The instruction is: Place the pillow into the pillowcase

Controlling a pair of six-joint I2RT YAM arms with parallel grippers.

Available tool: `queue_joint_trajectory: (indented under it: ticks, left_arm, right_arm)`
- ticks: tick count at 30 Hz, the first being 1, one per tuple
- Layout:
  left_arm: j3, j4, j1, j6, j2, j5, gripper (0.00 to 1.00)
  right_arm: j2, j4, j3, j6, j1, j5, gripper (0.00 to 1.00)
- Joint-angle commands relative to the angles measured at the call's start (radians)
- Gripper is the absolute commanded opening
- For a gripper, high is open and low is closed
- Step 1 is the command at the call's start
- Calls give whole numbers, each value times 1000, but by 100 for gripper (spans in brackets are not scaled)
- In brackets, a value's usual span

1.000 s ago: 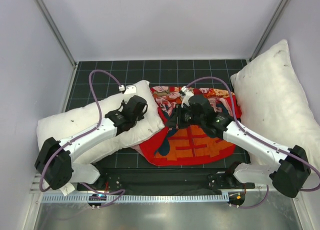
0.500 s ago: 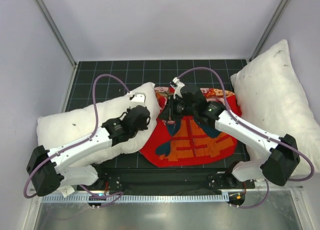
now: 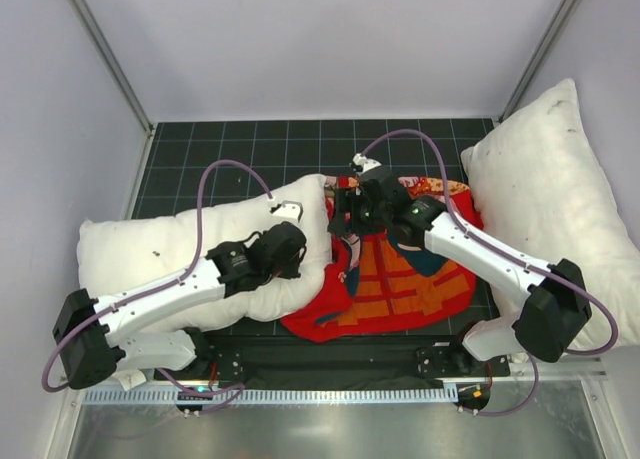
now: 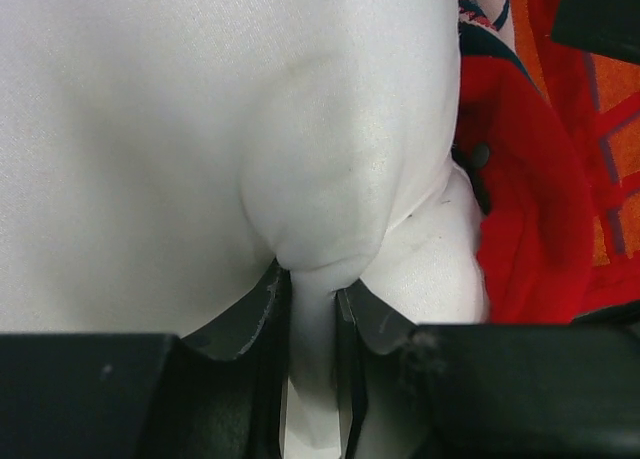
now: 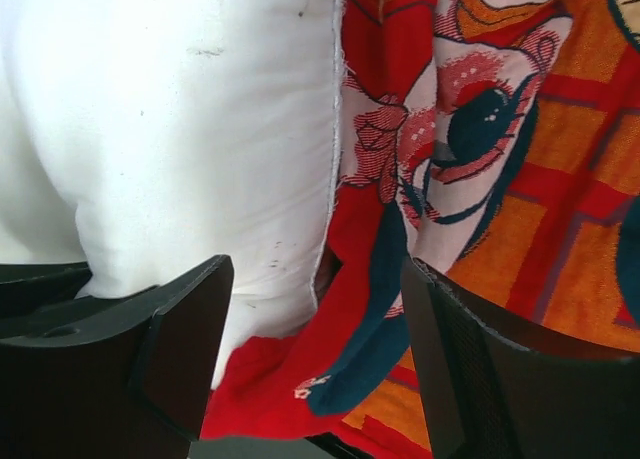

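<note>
The white pillow lies at the left, its right end against the mouth of the red pillowcase with its cartoon print. My left gripper sits on that right end, shut on a pinched fold of pillow fabric. In the left wrist view the pillow fills the frame, with the pillowcase at the right. My right gripper hovers over the case's left edge, open. Its fingers straddle loose red fabric beside the pillow and hold nothing. The printed face of the pillowcase shows to its right.
A larger white pillow with dark specks leans against the right wall. The black gridded mat runs to the back wall. Both arm bases sit on the rail at the near edge.
My right gripper has opened and let go of the pillowcase, whose left edge now lies bunched against the pillow. My left gripper has closed further on the pillow and carried its end to the right, against the case.
</note>
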Motion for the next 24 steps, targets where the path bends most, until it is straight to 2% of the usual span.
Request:
queue_joint_trajectory:
  ticks: [1, 3, 8, 14, 17, 21, 23, 24]
  left_arm:
    - [-6, -196, -12, -29, 58, 38, 4]
    - [-1, -193, -12, -33, 68, 29, 4]
    - [-1, -175, -12, -50, 76, 32, 3]
    - [-1, -172, -12, -52, 78, 26, 3]
    - [-3, -167, -13, -50, 78, 32, 3]
    - [-12, -153, -12, -49, 72, 43, 3]
    - [-14, -149, -12, -47, 78, 47, 3]
    - [-15, -146, -12, -46, 84, 49, 3]
  right_arm:
    - [15, -65, 73, -73, 4, 85, 75]
    - [34, -59, 67, -90, 10, 43, 76]
    - [80, -60, 22, -99, 59, 63, 76]
    - [141, -63, -36, -73, 106, 123, 76]
    - [184, -86, -39, -52, 106, 204, 71]
    - [254, -125, 10, -35, 99, 345, 44]
    - [308, -140, 68, -32, 85, 396, 37]
    - [323, -144, 86, -29, 80, 420, 26]
